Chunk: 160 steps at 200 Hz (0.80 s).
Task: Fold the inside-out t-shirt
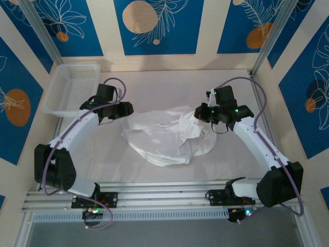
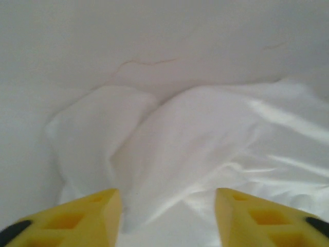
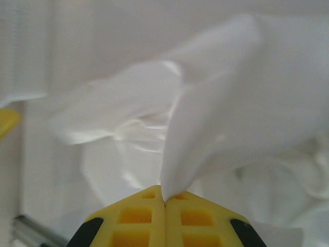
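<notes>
At centre frame of the top view, the inside-out t-shirt lies crumpled on the desk. Right fingers are clenched on a pinched fold; left fingers stand released near the cloth's left edge. Seat the left fingers on one layer, then draw both apart evenly. The right wrist view confirms the pinch; the top view gives the heap's outline.

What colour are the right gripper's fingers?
Yellow. Best in the right wrist view: right gripper shut on the t-shirt.
</notes>
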Each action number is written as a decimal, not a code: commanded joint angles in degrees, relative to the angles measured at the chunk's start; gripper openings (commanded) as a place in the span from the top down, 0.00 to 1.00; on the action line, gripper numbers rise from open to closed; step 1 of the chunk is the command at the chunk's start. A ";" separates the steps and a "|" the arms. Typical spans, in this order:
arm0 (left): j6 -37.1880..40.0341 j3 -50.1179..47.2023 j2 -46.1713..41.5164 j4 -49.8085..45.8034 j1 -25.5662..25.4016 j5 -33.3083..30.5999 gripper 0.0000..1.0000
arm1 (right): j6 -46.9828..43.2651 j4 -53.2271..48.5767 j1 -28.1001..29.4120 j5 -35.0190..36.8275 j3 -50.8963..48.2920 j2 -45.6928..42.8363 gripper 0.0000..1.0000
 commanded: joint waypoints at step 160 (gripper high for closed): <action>9.05 -7.63 3.12 34.12 -27.75 -14.62 1.00 | 18.44 -1.80 11.54 2.28 10.86 8.16 0.77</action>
